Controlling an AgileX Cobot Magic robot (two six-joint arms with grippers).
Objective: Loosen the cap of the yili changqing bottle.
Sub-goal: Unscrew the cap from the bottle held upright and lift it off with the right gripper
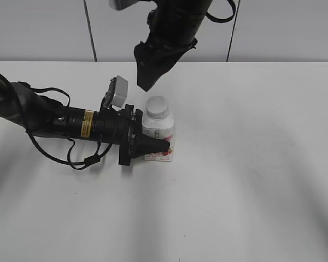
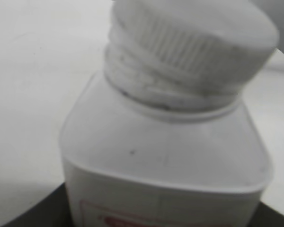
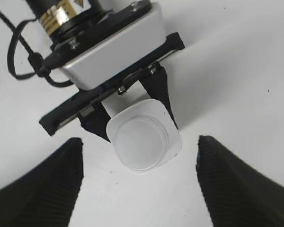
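The yili changqing bottle stands upright on the white table, white with a pink-red label. Its white ribbed cap sits on the neck. My left gripper reaches in from the left and is shut on the bottle's body, one black finger on each side. In the left wrist view the cap and the bottle's shoulder fill the frame. My right gripper hangs open above the bottle, with the cap below it and nearer the upper edge of the gap. It touches nothing.
The left arm lies low across the table's left side with loose cables beside it. The right arm comes down from the back, above the bottle. A pale wall stands behind the table's far edge.
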